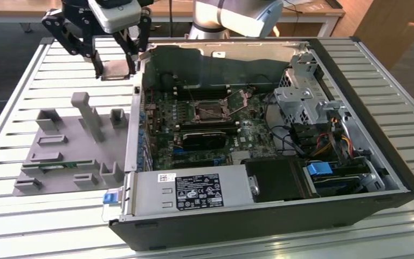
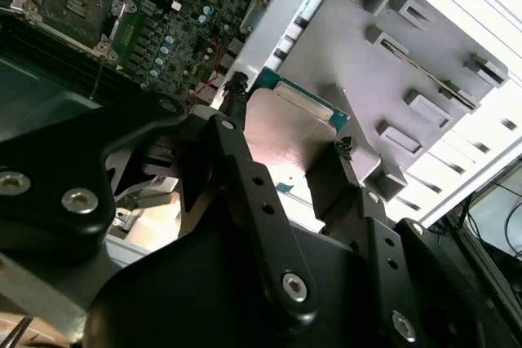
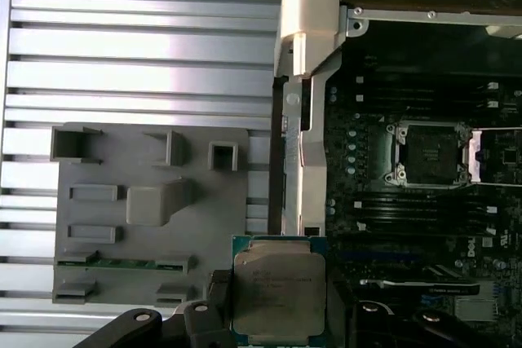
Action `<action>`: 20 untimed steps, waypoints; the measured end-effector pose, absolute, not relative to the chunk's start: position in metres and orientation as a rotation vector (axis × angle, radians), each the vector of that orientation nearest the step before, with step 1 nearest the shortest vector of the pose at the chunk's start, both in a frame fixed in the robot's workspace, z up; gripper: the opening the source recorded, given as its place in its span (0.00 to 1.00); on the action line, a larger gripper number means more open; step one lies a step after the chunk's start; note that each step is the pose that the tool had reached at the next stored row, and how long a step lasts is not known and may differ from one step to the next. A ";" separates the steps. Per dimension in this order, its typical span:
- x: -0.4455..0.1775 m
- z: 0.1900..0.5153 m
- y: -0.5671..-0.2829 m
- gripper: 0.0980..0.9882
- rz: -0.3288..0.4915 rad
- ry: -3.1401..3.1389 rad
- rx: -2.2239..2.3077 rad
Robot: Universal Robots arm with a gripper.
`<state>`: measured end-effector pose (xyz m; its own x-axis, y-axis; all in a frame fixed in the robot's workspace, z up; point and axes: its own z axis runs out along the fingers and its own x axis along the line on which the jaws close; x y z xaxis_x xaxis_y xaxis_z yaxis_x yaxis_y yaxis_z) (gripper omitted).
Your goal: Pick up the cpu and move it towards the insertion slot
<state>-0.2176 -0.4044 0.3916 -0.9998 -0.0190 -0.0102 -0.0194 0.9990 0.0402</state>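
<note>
My gripper [image 1: 115,68] hangs above the slatted table just outside the open computer case's far left corner, shut on the cpu [image 1: 117,70]. The cpu is a flat square chip with a silvery top and a green rim. In both wrist views it sits between the black fingers [image 3: 214,292], cpu [image 3: 277,291] and cpu [image 2: 287,138]. The insertion slot [image 1: 208,110] is a silver-framed socket with a dark centre on the motherboard inside the case, to the exterior view's right of the gripper. It appears again as insertion slot [image 3: 428,152] and insertion slot [image 2: 69,2], with its latch frame swung open.
A grey fixture plate [image 1: 63,145] with raised blocks lies on the table left of the case and holds a narrow green circuit strip [image 1: 60,165]. The case wall [image 1: 136,108] stands between gripper and motherboard. Drive cages and cables [image 1: 322,135] fill the case's right side.
</note>
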 end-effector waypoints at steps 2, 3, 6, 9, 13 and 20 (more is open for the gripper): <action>-0.213 0.392 -0.404 0.50 0.063 3.131 -0.030; -0.210 0.392 -0.404 0.50 0.063 3.131 -0.030; -0.203 0.392 -0.404 0.50 0.063 3.131 -0.030; -0.196 0.392 -0.404 0.50 0.063 3.132 -0.030; -0.187 0.392 -0.404 0.50 0.063 3.132 -0.030; -0.170 0.392 -0.404 0.50 0.063 3.133 -0.030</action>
<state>-0.1700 -0.4044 0.3916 -0.9998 -0.0191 -0.0086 -0.0194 0.9990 0.0403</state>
